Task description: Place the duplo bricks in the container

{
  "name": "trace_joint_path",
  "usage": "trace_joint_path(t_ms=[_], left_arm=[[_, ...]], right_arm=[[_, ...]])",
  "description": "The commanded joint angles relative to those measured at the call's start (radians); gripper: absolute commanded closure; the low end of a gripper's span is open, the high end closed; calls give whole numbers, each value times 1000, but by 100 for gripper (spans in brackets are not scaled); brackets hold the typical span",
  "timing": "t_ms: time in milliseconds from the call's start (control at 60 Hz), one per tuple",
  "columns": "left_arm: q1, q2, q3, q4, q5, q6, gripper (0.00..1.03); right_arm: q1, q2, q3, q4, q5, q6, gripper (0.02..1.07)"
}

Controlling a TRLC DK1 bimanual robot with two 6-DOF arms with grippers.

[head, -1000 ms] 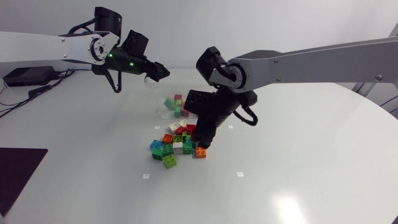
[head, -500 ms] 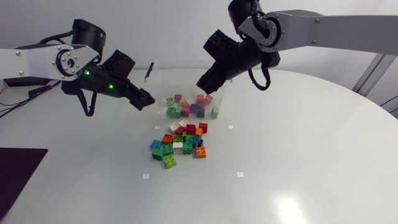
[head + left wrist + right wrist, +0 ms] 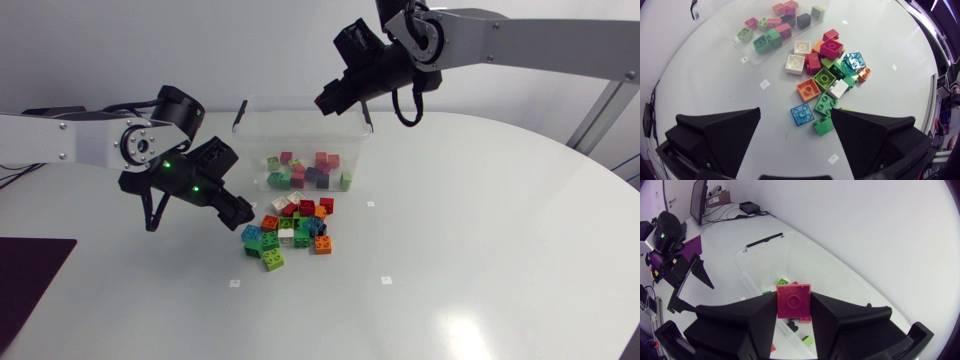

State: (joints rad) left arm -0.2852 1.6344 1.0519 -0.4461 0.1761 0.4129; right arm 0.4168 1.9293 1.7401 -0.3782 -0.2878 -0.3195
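A clear plastic container [image 3: 352,120] stands at the back of the table with several duplo bricks [image 3: 304,171] inside. A loose pile of bricks [image 3: 290,229] lies in front of it. My left gripper [image 3: 240,212] hangs open low at the pile's left edge. In the left wrist view, a blue brick [image 3: 802,114] and a green one [image 3: 824,125] lie just ahead of its spread fingers [image 3: 722,132]. My right gripper [image 3: 325,101] is above the container's back rim, shut on a dark red brick [image 3: 793,300]. The container [image 3: 805,262] lies below it.
A black latch [image 3: 240,114] sits on the container's left rim. A dark mat [image 3: 28,275] lies at the table's left edge. Small white markers [image 3: 385,280] dot the tabletop. Bare table spreads to the front and right of the pile.
My right arm rose from the pile with the red brick and swung back above the container. My left arm came down from the container to the pile's left side, its fingers opening wider.
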Motion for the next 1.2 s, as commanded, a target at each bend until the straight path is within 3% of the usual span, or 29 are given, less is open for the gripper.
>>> trace_joint_path(t_ms=[0,150,217,317,350,400,733,1000,1083,1183], left_arm=[[-22,48,-36,-5,-15,-51,6],[-31,93,-39,-6,-32,-114,7],[-34,120,-33,-29,-33,-148,8],[-62,140,-41,-46,-33,-189,8],[-71,140,-44,-48,-33,-203,8],[-81,142,-47,-48,-36,-220,8],[-131,173,-52,-48,-109,-310,13],[-111,177,-75,-25,-119,-318,23],[-95,180,-78,-14,-119,-318,31],[-94,185,-75,1,-119,-322,31]], right_arm=[[-9,45,38,18,4,48,86],[-7,83,72,56,56,80,86],[0,103,82,75,98,86,77],[4,132,107,81,144,96,27],[4,134,108,82,148,99,19],[2,131,107,82,151,105,14],[14,-7,-54,124,188,109,12],[22,-124,-232,156,191,97,12],[33,-151,-275,163,193,94,12],[50,-191,-335,163,194,94,12]])
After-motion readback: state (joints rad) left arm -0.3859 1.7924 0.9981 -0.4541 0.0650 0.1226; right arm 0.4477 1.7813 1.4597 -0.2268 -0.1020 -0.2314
